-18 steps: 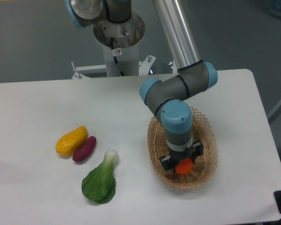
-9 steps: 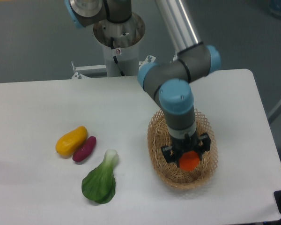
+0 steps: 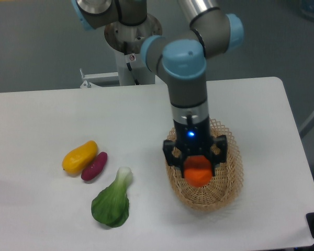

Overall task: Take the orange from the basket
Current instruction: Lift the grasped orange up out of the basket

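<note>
Fingers (image 3: 194, 168) closed on orange (image 3: 197, 175), orange gripped between them. Basket (image 3: 229, 180) directly below fingers, on surface. Orange appears lifted clear of basket floor; pick essentially done, only raising higher left.

The light is bright and even, with no dark corners. The white worktop (image 3: 52, 120) has a soft grey patch on its left edge. A small blue light glows on the arm above the basket (image 3: 230, 183). The picture is mostly sharp.
</note>
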Robot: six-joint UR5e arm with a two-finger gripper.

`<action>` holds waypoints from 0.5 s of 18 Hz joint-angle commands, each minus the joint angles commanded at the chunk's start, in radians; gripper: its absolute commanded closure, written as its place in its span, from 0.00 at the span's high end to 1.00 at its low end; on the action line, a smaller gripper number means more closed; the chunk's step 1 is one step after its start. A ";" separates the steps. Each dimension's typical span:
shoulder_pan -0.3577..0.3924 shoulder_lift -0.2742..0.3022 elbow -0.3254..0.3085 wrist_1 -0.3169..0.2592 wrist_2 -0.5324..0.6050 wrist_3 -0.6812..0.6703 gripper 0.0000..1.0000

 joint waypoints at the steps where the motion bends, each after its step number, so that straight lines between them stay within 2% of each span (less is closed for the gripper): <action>1: -0.003 0.017 -0.014 -0.005 -0.002 0.026 0.66; 3: -0.003 0.035 -0.057 -0.018 0.005 0.092 0.66; 5: 0.001 0.066 -0.088 -0.061 0.005 0.170 0.66; 9: 0.000 0.069 -0.098 -0.081 0.009 0.220 0.66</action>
